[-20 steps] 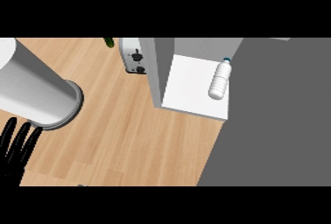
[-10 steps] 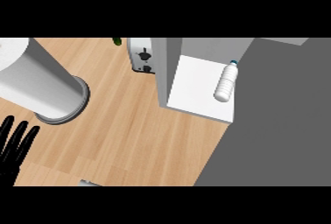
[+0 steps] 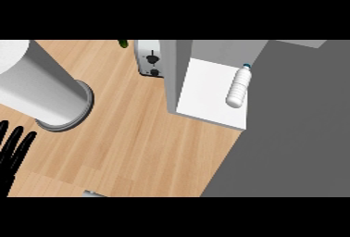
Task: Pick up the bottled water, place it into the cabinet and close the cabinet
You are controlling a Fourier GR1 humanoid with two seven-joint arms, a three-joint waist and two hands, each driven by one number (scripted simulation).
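The bottled water (image 3: 237, 88), clear with a blue cap, stands upright at the right edge of a white shelf board (image 3: 205, 99) of the cabinet. A grey cabinet wall (image 3: 176, 69) stands along the board's left side. My left hand (image 3: 14, 150) shows at the lower left edge, black fingers straight and pointing up, holding nothing, far from the bottle. My right hand does not show in the head view.
A thick pale grey cylinder (image 3: 37, 85) with a darker ring at its lower end covers the counter's left. A white appliance with two black knobs (image 3: 150, 59) sits left of the cabinet wall, a green item (image 3: 123, 43) beside it. Dark grey floor (image 3: 294, 139) lies right of the wooden counter (image 3: 143, 139).
The grey cylinder has shifted slightly right. Cabinet, bottle and appliance have shifted slightly right. The left hand stays at the lower left edge.
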